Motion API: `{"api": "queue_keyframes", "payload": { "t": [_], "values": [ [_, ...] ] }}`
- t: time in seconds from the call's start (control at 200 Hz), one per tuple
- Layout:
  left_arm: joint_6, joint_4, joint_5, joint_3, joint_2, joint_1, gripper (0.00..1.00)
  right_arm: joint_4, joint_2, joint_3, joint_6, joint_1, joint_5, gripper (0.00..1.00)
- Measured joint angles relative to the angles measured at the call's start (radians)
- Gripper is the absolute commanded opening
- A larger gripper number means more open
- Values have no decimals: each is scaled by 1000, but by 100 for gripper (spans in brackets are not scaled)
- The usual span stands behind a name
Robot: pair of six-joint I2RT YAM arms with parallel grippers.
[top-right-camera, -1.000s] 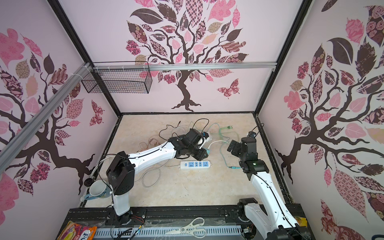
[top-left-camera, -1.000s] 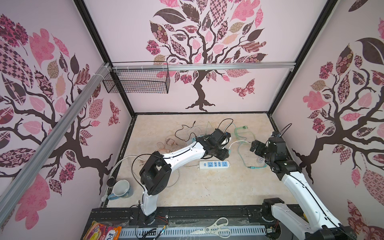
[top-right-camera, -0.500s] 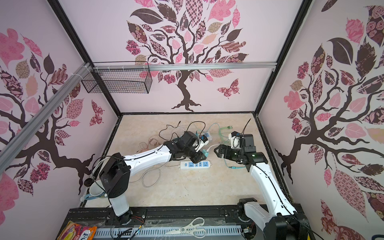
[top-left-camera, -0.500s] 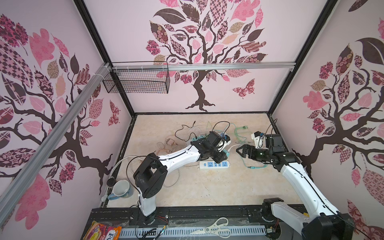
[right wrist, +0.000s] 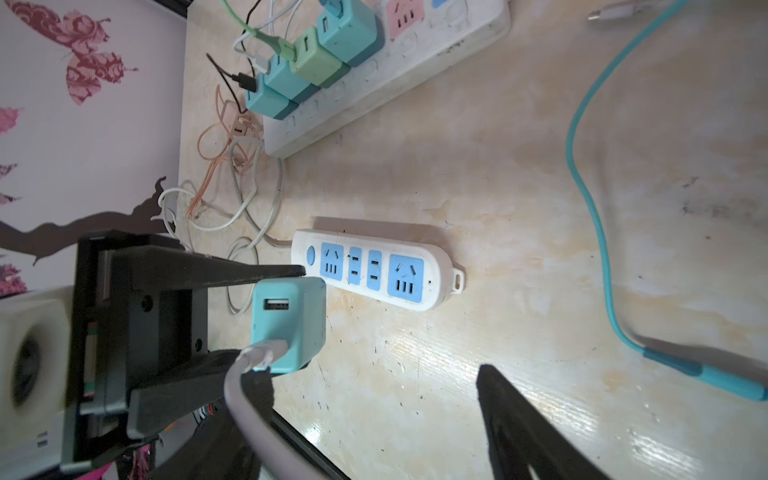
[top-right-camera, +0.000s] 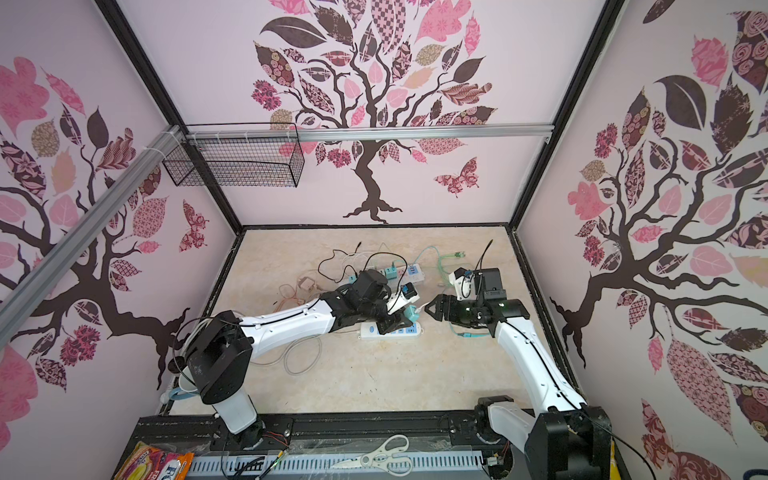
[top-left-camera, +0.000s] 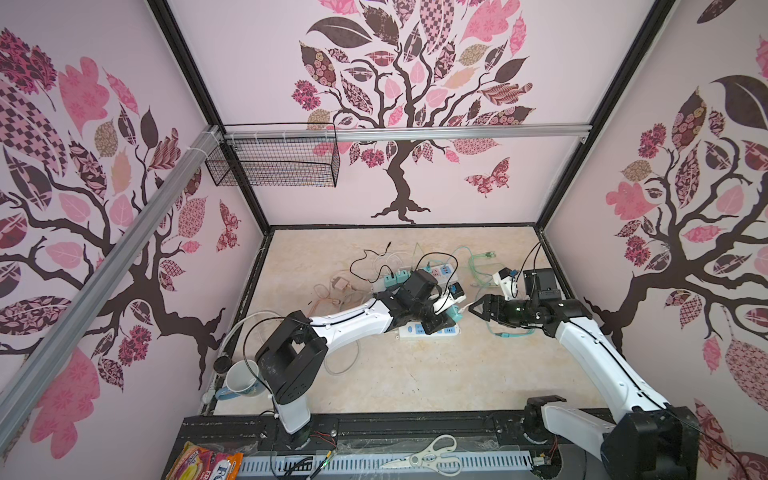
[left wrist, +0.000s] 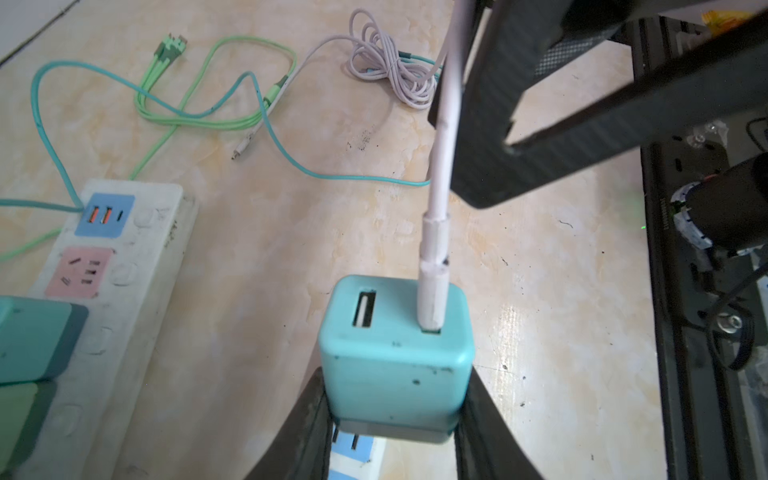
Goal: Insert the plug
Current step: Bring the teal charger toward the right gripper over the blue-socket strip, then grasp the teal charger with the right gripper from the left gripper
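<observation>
Right arm (top-left-camera: pixel 590 349) nearer scuffed teal plug (left wrist: pixel 397 365)

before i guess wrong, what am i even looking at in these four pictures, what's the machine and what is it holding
It is a robot with two white arms, each ending in a two-fingered gripper. Two pictures look down from overhead, nearly identical; the two close-ups come from cameras on the wrists. On the beige table lie a small power strip, a longer strip carrying chargers, and loose cables; a mug and scissors sit near the front. The left gripper is shut on a teal charger with a white cable plugged into it, over the small strip. The right gripper is open beside that cable, holding nothing.
</observation>
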Motion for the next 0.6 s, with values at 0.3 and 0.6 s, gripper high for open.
{"api": "queue_keyframes", "payload": {
  "t": [0.3, 0.6],
  "values": [
    [117, 45, -139, -11, -8, -51, 0, 18, 8, 1, -1, 114, -13, 68],
    [138, 82, -204, -31, -26, -73, 0, 118, -5, 1, 39, 121, -21, 49]
  ]
}}
